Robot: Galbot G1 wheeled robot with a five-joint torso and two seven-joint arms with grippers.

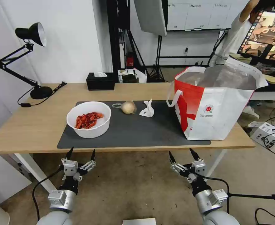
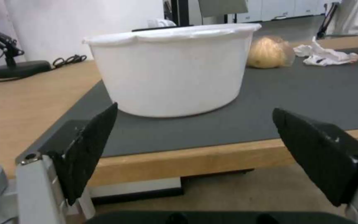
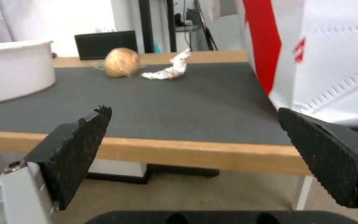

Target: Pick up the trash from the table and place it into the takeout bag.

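Light wood formed the top of the table, which carried a dark grey mat across its middle. At the far left corner we noted a black desk lamp, with its base resting on the bare wood. On the left part of the mat stood the white bowl, upright and holding red crayfish shells. Farther back and to its right lay the plastic-wrapped beige ball, and just beside that, apart from it, the crumpled white tissue. Behind these, off the mat at the table's far edge, we recorded a black tissue box. The takeout bag stood upright at the right end of the mat, its mouth open and the silver lining visible, with one loop handle hanging over its left side.

Both arms were below and in front of the near table edge, touching nothing. We found the left gripper in front of the bowl, jaws spread and empty; the left wrist view confirmed the bowl straight ahead between its fingers. The right gripper hung in front of the bag's near left corner, jaws likewise spread and empty.
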